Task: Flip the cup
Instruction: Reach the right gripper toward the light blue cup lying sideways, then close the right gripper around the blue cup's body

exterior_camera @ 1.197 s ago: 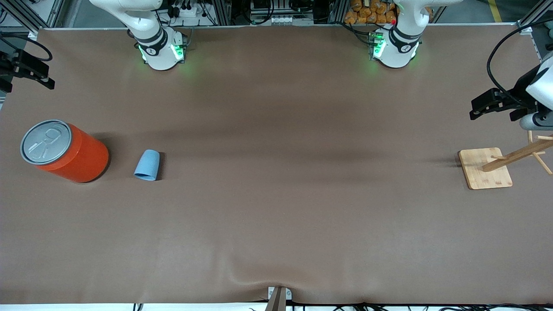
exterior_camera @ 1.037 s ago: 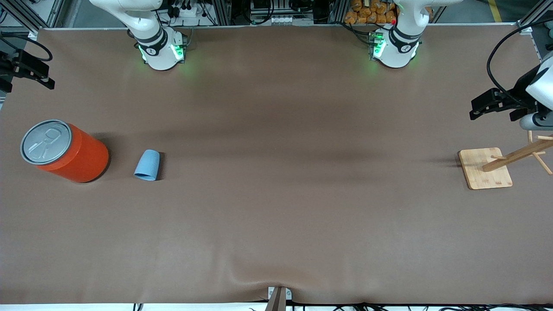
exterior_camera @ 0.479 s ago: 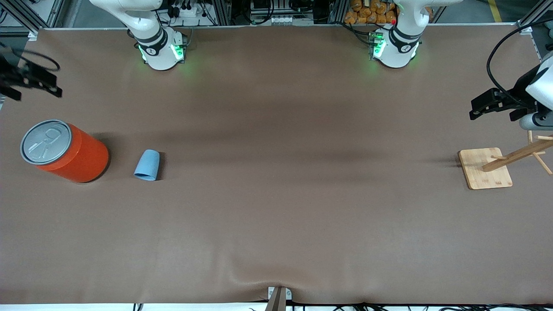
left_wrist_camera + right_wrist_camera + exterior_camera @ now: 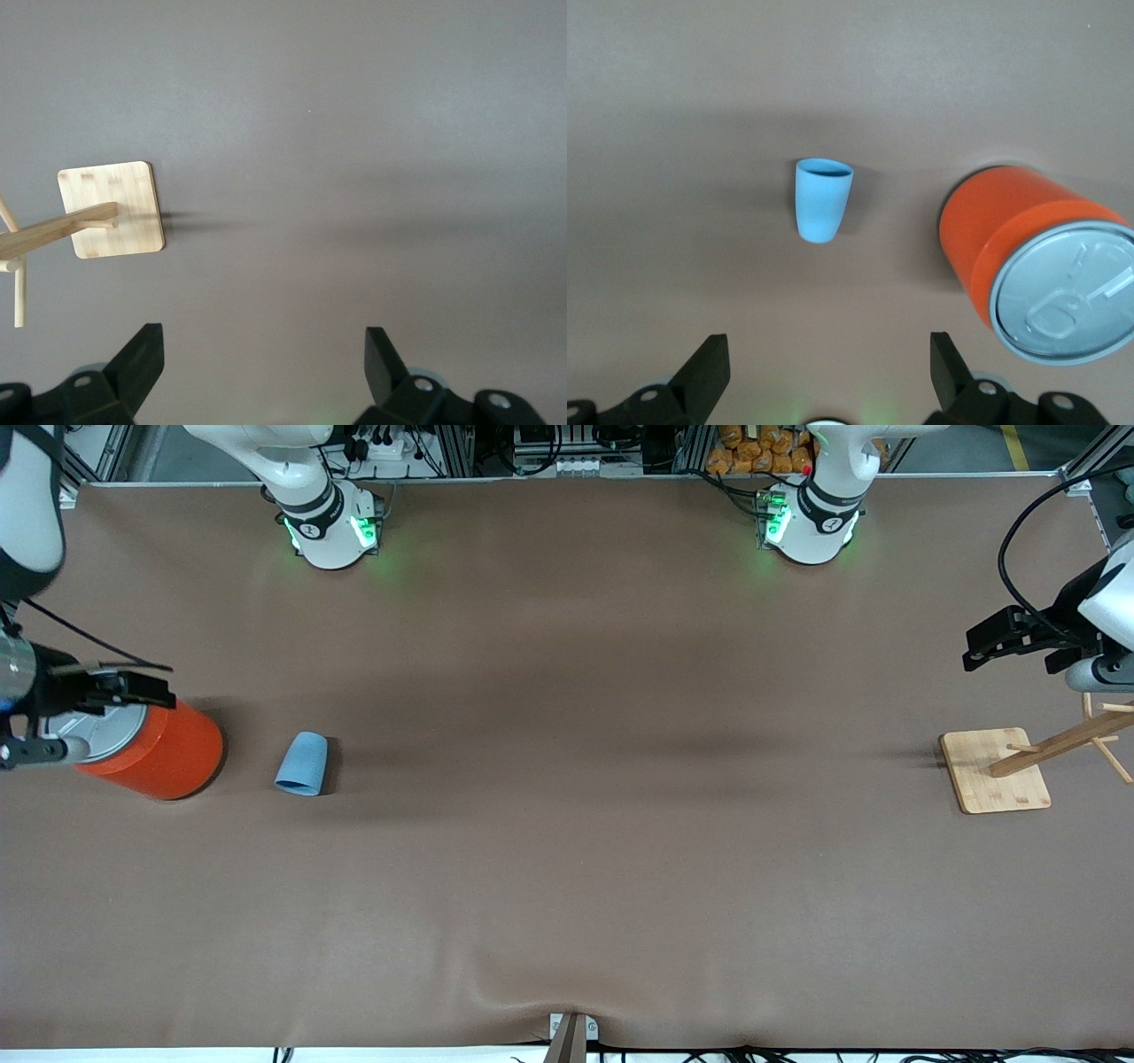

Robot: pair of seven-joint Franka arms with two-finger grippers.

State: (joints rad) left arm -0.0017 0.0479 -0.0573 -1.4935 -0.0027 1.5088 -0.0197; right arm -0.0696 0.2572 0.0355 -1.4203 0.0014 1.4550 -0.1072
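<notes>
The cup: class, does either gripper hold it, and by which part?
Neither. The cup lies on its side on the table, untouched. The right gripper is open over the orange can; the left gripper waits open near the wooden stand.

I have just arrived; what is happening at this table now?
Nothing is held yet. The right gripper, open, hangs over the orange can. The cup lies on its side beside that can, untouched. The left gripper, also open, waits above the wooden stand at the left arm's end of the table.
</notes>
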